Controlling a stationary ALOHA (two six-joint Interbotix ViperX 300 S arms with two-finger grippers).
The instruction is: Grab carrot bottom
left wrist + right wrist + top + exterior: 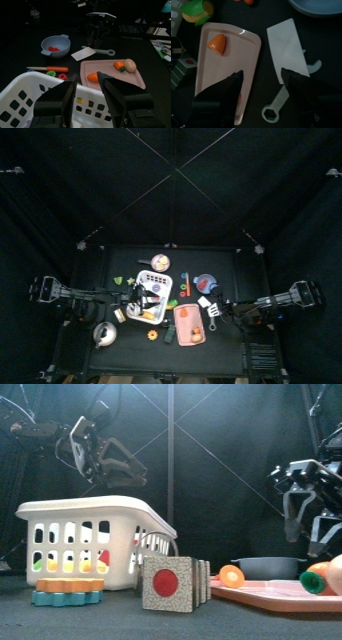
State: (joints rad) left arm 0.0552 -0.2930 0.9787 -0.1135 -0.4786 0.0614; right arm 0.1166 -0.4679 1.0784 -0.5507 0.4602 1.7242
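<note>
A small black bench [134, 360] stands inside a pen of black curtains [80, 188], with poles crossing overhead. It is crowded. A white slatted basket [94, 534] sits toward the left side, and small coloured pieces show through its slots; what they are cannot be told. Just in front of the basket are a flat orange piece on a blue one [67, 587] and a grey block with a red dot [174, 582]. A pink cutting board [244, 75] lies toward the right. The carrot bottom [217, 42] lies on one end of it, close to the board's edge, bright orange and short. On the board's other end are an orange-and-green piece [119, 65] and a tan rounded piece [129, 65], touching each other. Beside the board lie a white flat blade [288, 42] and a grey wrench [288, 100], partly overlapping. Beyond them a blue bowl [55, 44] holds something red. The left claw [90, 82] hangs over the basket with its jaws apart. The right claw [261, 72] hovers above the board and the blade, jaws spread wide and holding nothing, with the carrot bottom off to one side of it.
</note>
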